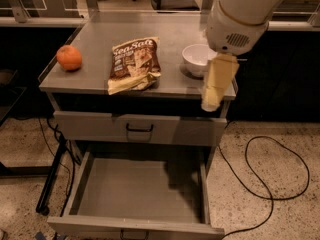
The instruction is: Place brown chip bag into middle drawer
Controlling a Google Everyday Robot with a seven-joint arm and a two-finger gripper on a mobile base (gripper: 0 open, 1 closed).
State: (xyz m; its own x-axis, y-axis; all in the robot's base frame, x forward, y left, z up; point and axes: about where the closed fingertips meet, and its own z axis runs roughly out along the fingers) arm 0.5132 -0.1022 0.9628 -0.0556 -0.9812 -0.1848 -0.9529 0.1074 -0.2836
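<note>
The brown chip bag (133,64) lies flat on the grey cabinet top (100,44), near its front edge, with "Sea Salt" lettering facing up. The middle drawer (137,189) is pulled open below, and its grey floor holds nothing. My gripper (212,102) hangs from the white arm (240,14) over the top's front right corner, to the right of the bag and apart from it. It holds nothing that I can see.
An orange fruit (69,57) sits at the left of the top. A white bowl (198,59) sits at the right, partly behind the arm. A shut drawer front with a black loop handle (139,128) is above the open drawer. A black cable (270,179) loops on the floor at right.
</note>
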